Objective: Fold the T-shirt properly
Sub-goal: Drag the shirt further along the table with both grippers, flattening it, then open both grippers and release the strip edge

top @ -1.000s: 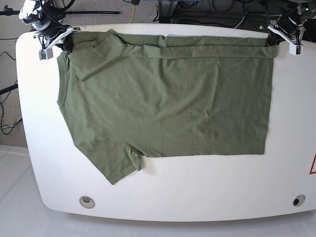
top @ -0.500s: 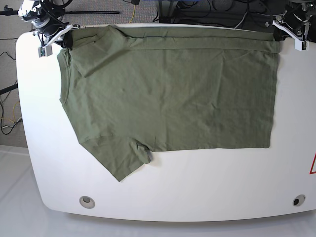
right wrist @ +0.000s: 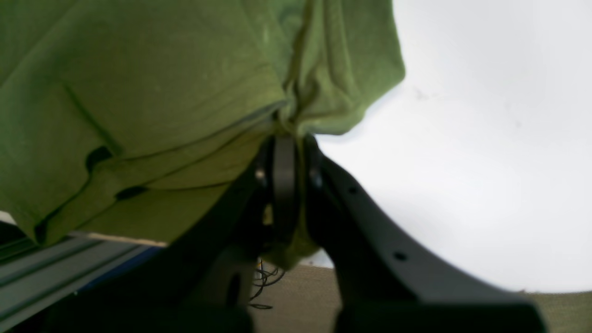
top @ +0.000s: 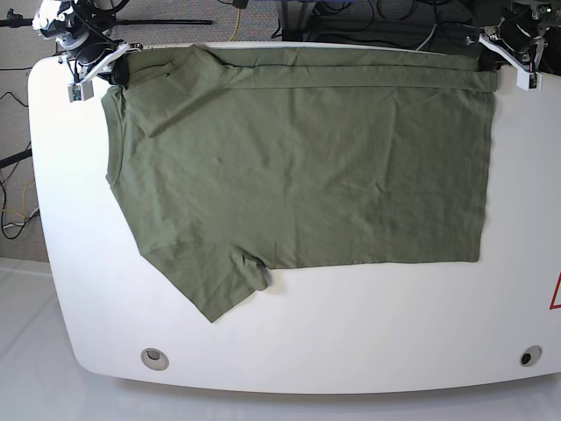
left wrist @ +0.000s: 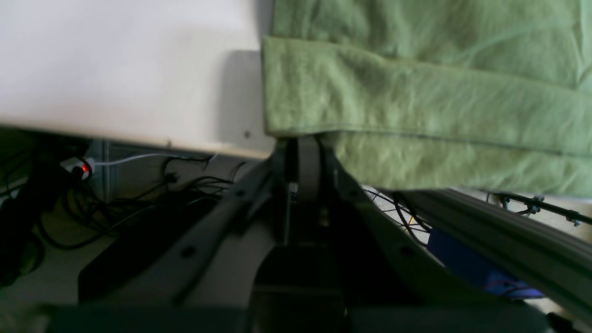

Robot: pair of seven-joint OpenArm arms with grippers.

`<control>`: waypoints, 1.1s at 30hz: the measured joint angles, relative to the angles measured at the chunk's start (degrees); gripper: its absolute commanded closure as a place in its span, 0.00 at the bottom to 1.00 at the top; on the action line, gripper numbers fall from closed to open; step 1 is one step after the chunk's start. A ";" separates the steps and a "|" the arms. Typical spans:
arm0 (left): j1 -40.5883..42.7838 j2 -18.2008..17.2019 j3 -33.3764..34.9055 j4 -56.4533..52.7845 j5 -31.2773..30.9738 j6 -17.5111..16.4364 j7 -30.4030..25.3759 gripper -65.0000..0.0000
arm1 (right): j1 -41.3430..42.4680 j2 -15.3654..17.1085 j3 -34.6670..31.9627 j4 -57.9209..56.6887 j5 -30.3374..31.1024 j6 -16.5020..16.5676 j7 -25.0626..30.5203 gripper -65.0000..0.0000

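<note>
The olive-green T-shirt (top: 298, 167) lies spread flat on the white table (top: 351, 333), neck end to the left, with a narrow folded band along its far edge. My right gripper (top: 120, 77) is at the far left corner, shut on bunched cloth (right wrist: 296, 111) by the shoulder. My left gripper (top: 495, 77) is at the far right corner. Its fingers (left wrist: 307, 157) stand nearly together at the hem corner (left wrist: 286, 125), and the cloth there lies flat over the table's back edge. One sleeve (top: 215, 285) points toward the near side.
Two round holes (top: 155, 357) (top: 529, 356) sit near the table's front corners. A red mark (top: 556, 294) is at the right edge. Cables and stands (top: 351, 17) crowd the floor behind the table. Bare white tabletop runs along the front and both sides of the shirt.
Over the last second both grippers drew the shirt's far edge back only slightly at the table's rear edge. In the last half second almost nothing moved.
</note>
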 measured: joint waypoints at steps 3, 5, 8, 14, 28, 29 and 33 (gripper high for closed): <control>-0.35 -0.07 0.09 0.31 -0.04 0.00 0.24 0.70 | 0.00 -0.04 0.00 0.22 -0.31 0.00 -0.11 0.85; -0.59 -0.11 0.02 0.28 0.04 -0.02 0.68 0.63 | 0.00 -0.13 0.00 0.26 -0.48 0.00 -0.04 0.79; -0.90 -0.09 -0.31 -0.02 -0.15 0.00 0.81 0.60 | -0.02 -0.13 -0.02 0.31 -0.55 0.04 0.35 0.73; -1.25 -0.13 -0.57 -0.09 -0.02 0.00 0.85 0.56 | -0.04 -0.24 -0.09 0.63 -0.68 0.00 0.59 0.61; -1.70 -0.11 -2.78 3.96 -0.20 -0.07 1.31 0.54 | -0.17 -0.31 0.33 2.47 -1.29 -0.24 -1.05 0.54; -1.92 -0.04 -3.19 4.22 -0.22 -0.07 1.49 0.54 | -0.22 -0.37 0.39 2.91 -1.79 -0.26 -2.10 0.54; -3.06 -0.33 -5.14 5.90 -0.22 -0.02 1.64 0.54 | -0.15 -0.42 1.38 4.04 -2.32 -0.48 -3.50 0.53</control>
